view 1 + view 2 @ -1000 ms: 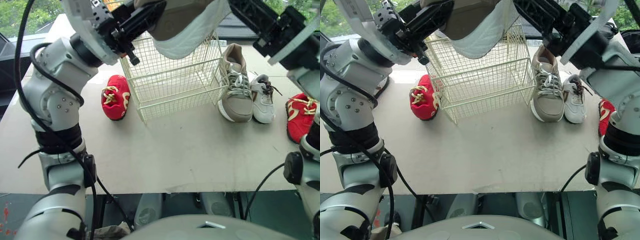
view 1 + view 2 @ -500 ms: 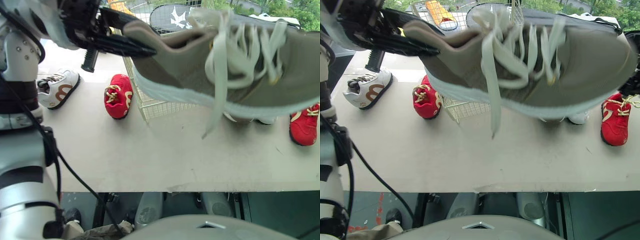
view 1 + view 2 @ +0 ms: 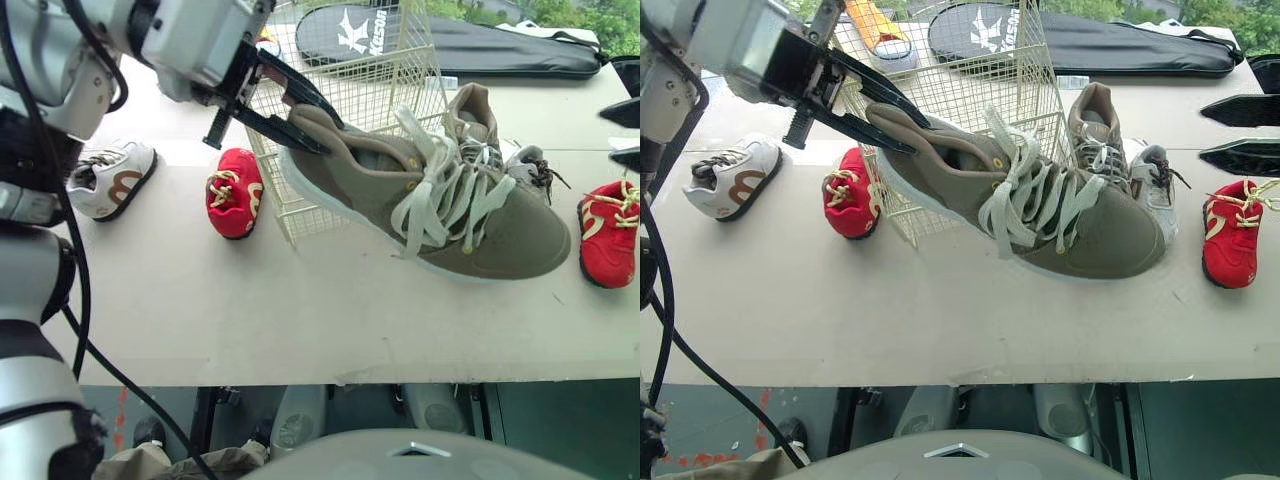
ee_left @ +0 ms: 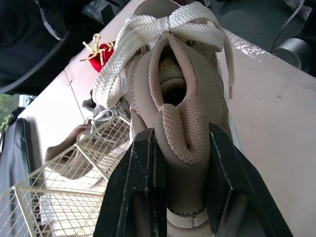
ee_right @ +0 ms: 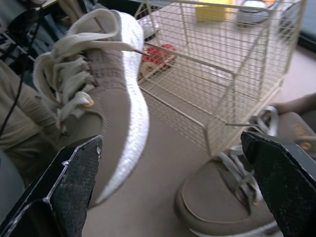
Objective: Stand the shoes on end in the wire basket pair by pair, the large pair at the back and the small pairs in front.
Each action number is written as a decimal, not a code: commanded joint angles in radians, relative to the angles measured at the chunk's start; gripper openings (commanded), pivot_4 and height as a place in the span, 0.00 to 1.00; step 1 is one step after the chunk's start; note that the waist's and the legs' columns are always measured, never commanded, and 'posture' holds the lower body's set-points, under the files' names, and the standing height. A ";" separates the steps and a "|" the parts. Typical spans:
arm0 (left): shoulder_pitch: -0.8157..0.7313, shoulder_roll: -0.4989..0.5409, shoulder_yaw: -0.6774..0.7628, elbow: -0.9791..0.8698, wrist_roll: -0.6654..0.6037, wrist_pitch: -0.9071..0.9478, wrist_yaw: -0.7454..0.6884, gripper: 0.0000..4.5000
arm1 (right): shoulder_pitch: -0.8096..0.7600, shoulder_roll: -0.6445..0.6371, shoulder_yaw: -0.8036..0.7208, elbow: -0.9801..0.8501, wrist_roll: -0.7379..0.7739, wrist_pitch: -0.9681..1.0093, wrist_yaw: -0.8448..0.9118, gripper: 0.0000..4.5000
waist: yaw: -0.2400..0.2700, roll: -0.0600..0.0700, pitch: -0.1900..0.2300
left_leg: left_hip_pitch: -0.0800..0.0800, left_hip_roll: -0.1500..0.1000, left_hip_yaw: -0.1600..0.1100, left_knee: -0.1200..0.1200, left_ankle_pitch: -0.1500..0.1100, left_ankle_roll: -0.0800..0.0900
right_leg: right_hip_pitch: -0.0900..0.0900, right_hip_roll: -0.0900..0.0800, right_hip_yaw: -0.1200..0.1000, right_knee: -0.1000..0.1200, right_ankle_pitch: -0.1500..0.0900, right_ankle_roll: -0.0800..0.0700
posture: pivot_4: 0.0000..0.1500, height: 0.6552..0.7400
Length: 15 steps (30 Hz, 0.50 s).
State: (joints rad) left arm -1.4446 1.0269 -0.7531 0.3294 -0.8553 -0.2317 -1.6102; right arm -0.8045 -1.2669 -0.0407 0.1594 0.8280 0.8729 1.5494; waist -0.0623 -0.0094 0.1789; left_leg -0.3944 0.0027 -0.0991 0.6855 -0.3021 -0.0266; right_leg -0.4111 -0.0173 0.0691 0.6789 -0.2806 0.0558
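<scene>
My left gripper (image 3: 298,118) is shut on the heel of a large taupe shoe (image 3: 430,205). The shoe hangs in front of the wire basket (image 3: 940,80) with its heel raised and its toe low over the table. In the left wrist view the fingers (image 4: 140,192) pinch the heel collar. The matching taupe shoe (image 3: 1092,125) lies to the right of the basket. My right gripper (image 3: 1240,132) stands open at the far right, apart from the held shoe. On the table lie two small red shoes (image 3: 232,190) (image 3: 607,232), a white one with brown trim (image 3: 110,175) and another white one (image 3: 530,165).
A black racket bag (image 3: 450,35) lies along the back of the table. An orange shoe (image 3: 878,28) shows behind the basket. The table's front edge (image 3: 330,375) runs well in front of the held shoe.
The taupe shoe has come down from high above the basket to in front of it. My right gripper has let go of it and pulled away to the right.
</scene>
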 commanded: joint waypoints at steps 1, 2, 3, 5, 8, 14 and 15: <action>-0.050 -0.009 -0.014 -0.039 -0.078 -0.064 -0.004 0.16 | -0.083 0.032 0.102 -0.081 -0.016 0.036 0.065 1.00 | -0.001 0.000 0.000 | 0.000 0.000 0.000 0.000 0.000 0.000 | 0.000 0.000 0.000 0.000 0.000 0.000 | 1.00 1.00; -0.052 -0.014 -0.026 -0.047 -0.080 -0.081 -0.004 0.16 | -0.102 0.043 0.124 -0.094 -0.011 0.057 0.065 1.00 | 0.000 0.000 0.000 | 0.000 0.000 0.000 0.000 0.000 0.000 | 0.000 0.000 0.000 0.000 0.000 0.000 | 1.00 1.00; -0.056 -0.018 -0.040 -0.050 -0.078 -0.110 -0.004 0.16 | -0.119 0.051 0.145 -0.107 -0.001 0.080 0.065 1.00 | 0.000 0.000 0.000 | -0.001 0.000 0.000 0.001 0.000 0.000 | 0.000 0.000 0.000 0.000 0.000 0.000 | 1.00 1.00; -0.066 -0.039 -0.050 -0.059 -0.082 -0.141 -0.004 0.16 | -0.154 0.067 0.197 -0.126 0.009 0.127 0.065 1.00 | 0.003 0.000 0.000 | -0.002 0.000 -0.001 0.001 0.000 0.000 | -0.001 -0.001 -0.001 0.000 0.000 0.000 | 1.00 1.00; -0.082 -0.058 -0.075 -0.055 -0.068 -0.215 -0.004 0.16 | -0.222 0.102 0.246 -0.099 0.005 0.205 0.065 1.00 | 0.003 0.000 0.000 | -0.003 -0.001 -0.002 0.001 0.000 0.000 | -0.002 -0.001 -0.001 0.000 0.000 0.000 | 1.00 1.00; -0.099 -0.103 -0.103 -0.002 -0.005 -0.426 -0.004 0.16 | -0.293 0.137 0.288 -0.092 0.043 0.334 0.065 1.00 | 0.003 0.000 0.000 | -0.003 -0.001 -0.002 0.002 0.000 0.000 | -0.002 -0.001 -0.002 0.000 0.000 0.001 | 1.00 1.00; -0.102 -0.107 -0.107 0.007 0.000 -0.447 -0.004 0.16 | -0.302 0.139 0.288 -0.092 0.053 0.356 0.065 1.00 | 0.004 0.000 0.000 | -0.003 -0.001 -0.002 0.002 0.000 0.000 | -0.002 -0.001 -0.002 0.000 0.000 0.001 | 1.00 1.00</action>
State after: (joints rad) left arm -1.5031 0.9170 -0.8796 0.3190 -0.8470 -0.6179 -1.6103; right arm -1.0563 -1.1170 0.2646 0.0838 0.8451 1.1816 1.5640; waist -0.0588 -0.0098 0.1793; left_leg -0.3977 0.0019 -0.1014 0.6870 -0.3019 -0.0270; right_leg -0.4132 -0.0187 0.0674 0.6788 -0.2805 0.0564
